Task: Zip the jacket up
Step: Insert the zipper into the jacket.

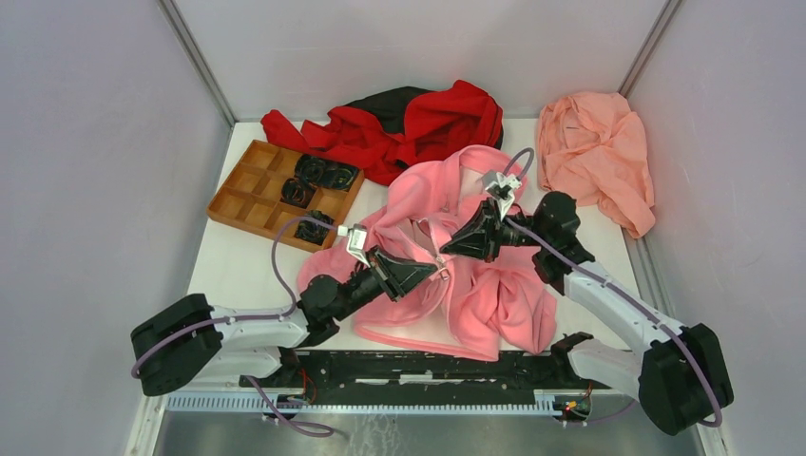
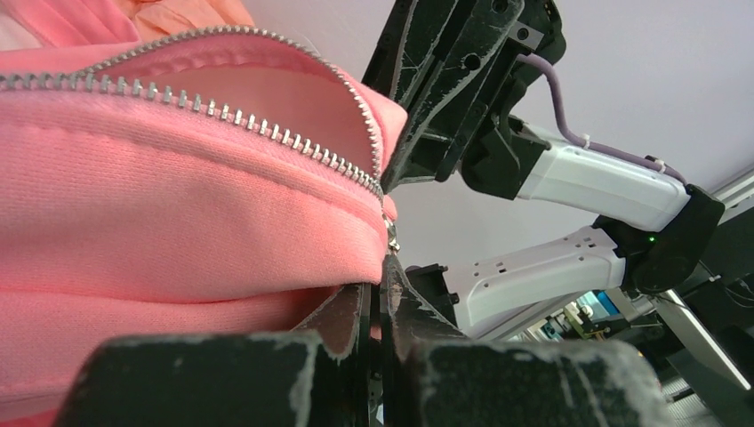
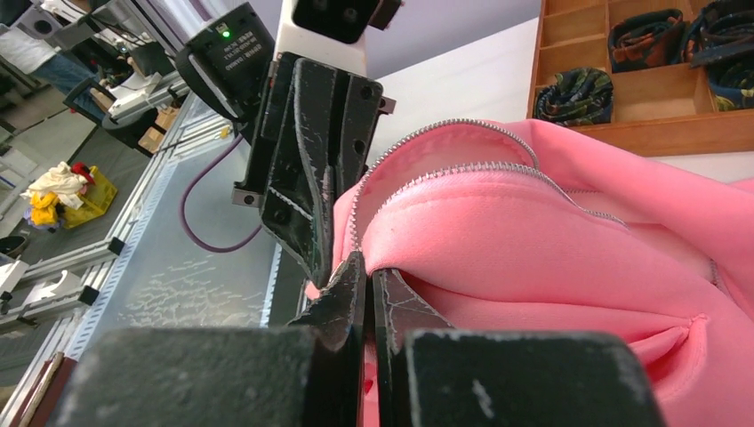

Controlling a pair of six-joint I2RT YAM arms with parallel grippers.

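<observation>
The bright pink jacket (image 1: 494, 294) lies bunched in the middle of the table. Its zipper (image 2: 267, 132) is open, with the two rows of metal teeth apart and meeting at one end. My left gripper (image 1: 442, 273) is shut on the jacket's edge right at that end. In the left wrist view the small metal pull (image 2: 391, 238) hangs just above the closed fingertips (image 2: 397, 289). My right gripper (image 1: 445, 251) faces it from the other side. It is shut on the jacket (image 3: 551, 231) beside the zipper teeth (image 3: 445, 169), almost touching the left gripper (image 3: 311, 160).
A wooden compartment tray (image 1: 249, 204) holding dark rolled items (image 1: 323, 174) stands at the back left. Behind the jacket lies a red-and-black garment (image 1: 418, 123), and a salmon-peach cloth (image 1: 599, 157) lies at the back right. Pale walls close in three sides.
</observation>
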